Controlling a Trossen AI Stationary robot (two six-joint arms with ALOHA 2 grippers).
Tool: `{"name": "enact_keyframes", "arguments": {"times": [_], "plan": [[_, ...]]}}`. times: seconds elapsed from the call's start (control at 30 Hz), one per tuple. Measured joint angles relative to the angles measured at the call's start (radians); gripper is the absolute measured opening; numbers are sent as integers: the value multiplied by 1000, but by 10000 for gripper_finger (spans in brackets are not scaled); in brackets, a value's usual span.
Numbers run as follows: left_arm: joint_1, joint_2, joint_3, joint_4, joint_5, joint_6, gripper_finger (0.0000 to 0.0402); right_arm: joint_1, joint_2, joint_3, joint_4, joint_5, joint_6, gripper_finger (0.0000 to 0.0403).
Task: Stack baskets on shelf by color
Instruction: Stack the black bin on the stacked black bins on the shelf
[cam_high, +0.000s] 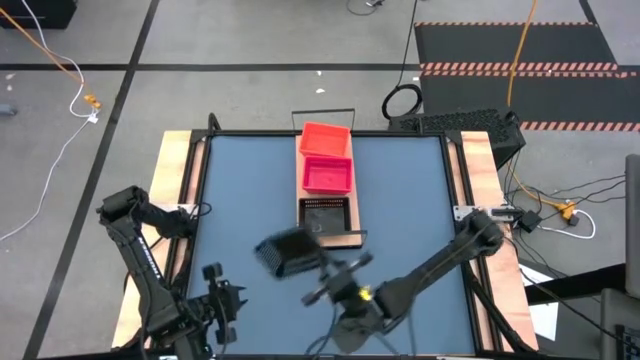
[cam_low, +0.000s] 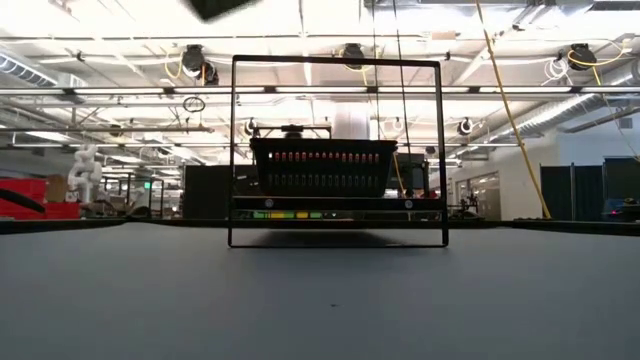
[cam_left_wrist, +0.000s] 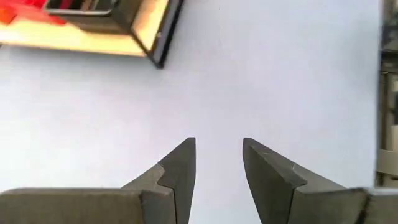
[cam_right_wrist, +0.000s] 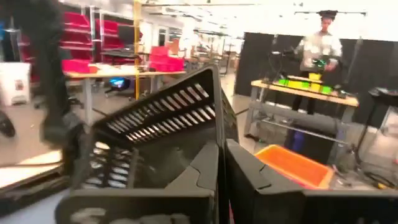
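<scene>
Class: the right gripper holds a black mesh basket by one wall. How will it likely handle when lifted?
The black basket probably stays stiff: its slatted wall keeps shape in the right gripper. Likely light, being open mesh. Held by one wall and tilted, it may swing.

Right arm reaches in from table's near-right edge, wrist turned sideways, right gripper (cam_right_wrist: 221, 163) raised above table, fingers pinched together on black basket (cam_high: 288, 250) wall. Left arm waits at near-left corner, left gripper (cam_left_wrist: 217, 165) partly open, empty.
</scene>
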Motion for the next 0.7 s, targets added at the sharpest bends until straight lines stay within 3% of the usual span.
{"name": "enact_keyframes", "arguments": {"times": [0.1,0.33,0.5,0.7], "plan": [[0,0,0,-31,0,-42,136,-11,-131,-112,5,38,34,8],[0,0,0,-27,-51,-44,136,-104,-431,-475,60,30,365,8],[0,0,0,-27,-53,-41,136,-192,-583,-759,266,-160,549,8],[2,0,0,-27,-55,-38,136,-270,-617,-990,517,-321,582,5]]}}
